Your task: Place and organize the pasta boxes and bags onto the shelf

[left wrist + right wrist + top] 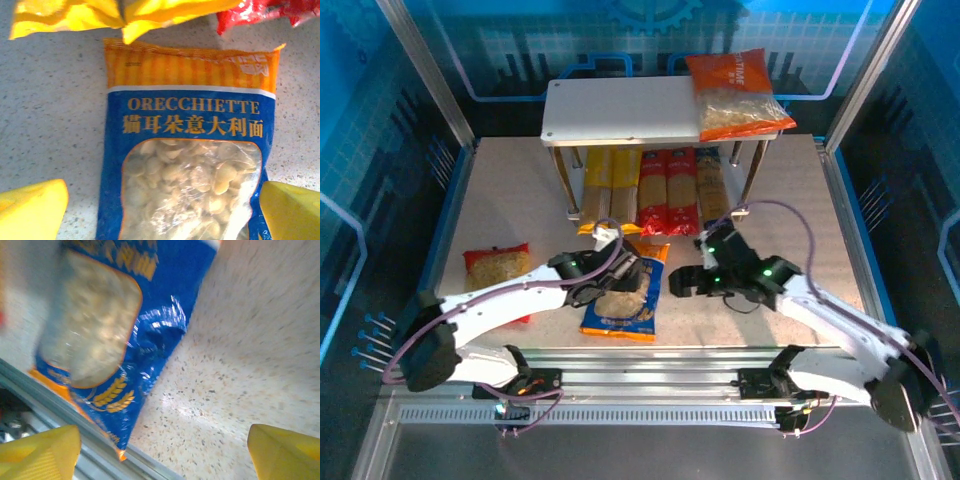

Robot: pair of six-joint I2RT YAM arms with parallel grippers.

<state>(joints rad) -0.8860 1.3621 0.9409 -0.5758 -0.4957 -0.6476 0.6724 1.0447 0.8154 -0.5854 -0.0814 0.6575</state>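
Observation:
The shelf [620,112] stands at the back, and the orange bag [738,95] lies on the right end of its top board. Several long pasta boxes, yellow [603,190] and red [666,190], lie side by side under that board. The blue bag with orange edges [638,312] [185,125] lies flat on the table in front of them. My left gripper [620,285] [165,215] hovers over it, open, one yellow finger [35,210] on each side. My right gripper [685,282] [162,455] is open just right of this bag [115,325], holding nothing. The red bag [498,268] lies at the left.
The ends of the yellow boxes [75,15] and a red one [260,10] stick out just beyond the blue bag's top edge. The table's metal front rail [75,440] runs close by the bag's lower corner. Bare tabletop [790,200] lies to the right.

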